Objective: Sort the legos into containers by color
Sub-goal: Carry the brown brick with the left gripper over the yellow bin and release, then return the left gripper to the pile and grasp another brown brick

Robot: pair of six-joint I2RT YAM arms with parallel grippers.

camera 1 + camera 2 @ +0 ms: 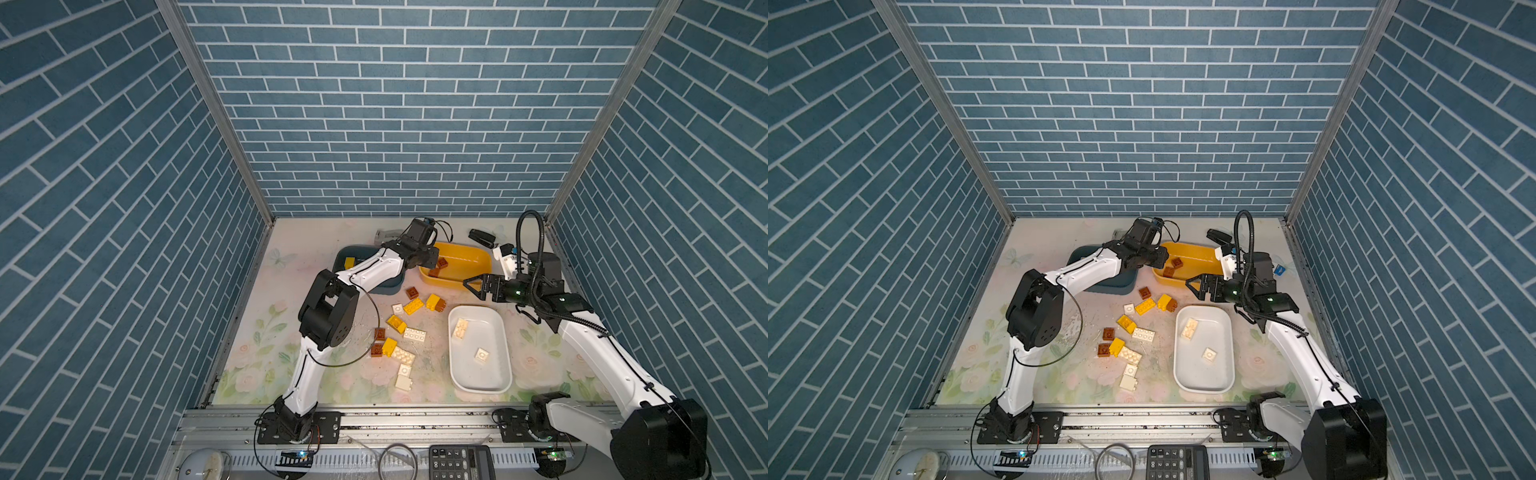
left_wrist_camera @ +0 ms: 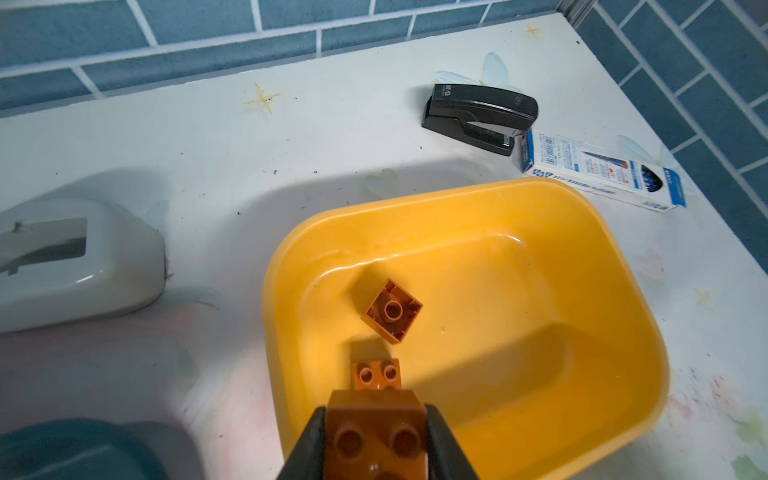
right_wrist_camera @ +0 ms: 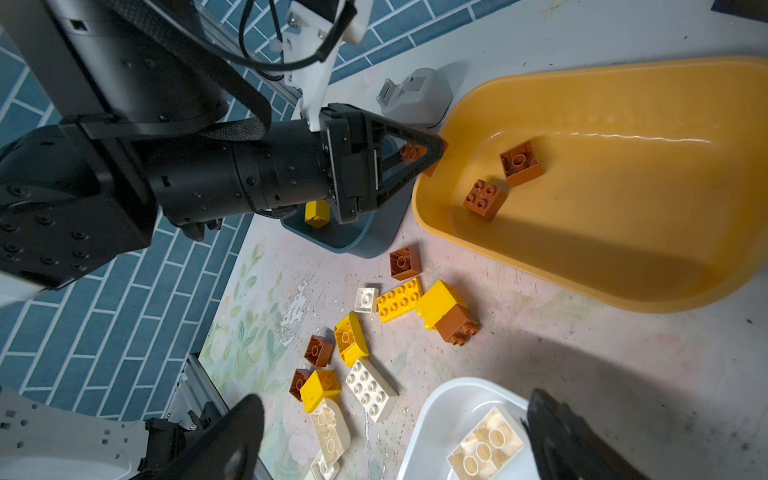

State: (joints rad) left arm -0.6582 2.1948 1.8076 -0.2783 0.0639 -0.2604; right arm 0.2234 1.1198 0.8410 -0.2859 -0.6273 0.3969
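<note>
Drop-off step, I'd say: left claw [image 3: 419, 153] is pinching a brown brick [image 2: 376, 432] and hangs over the rim of the yellow tub [image 2: 540, 232], on the side facing the blue tub [image 3: 365, 241]. Browns evidently go here, since two brown bricks [image 2: 391, 311] lie inside. The right claw [image 1: 471, 284] is spread wide with nothing in it, just beside the yellow tub's front edge, likely parked out of the way. The loose legos [image 1: 409, 328], all three colours, are on the table in front of the yellow tub. Tub floor is mostly bare, plenty of room. Release should be well inside the rim or the brick may bounce out. Stapler [image 2: 478, 116] is behind the yellow tub, apart.
</note>
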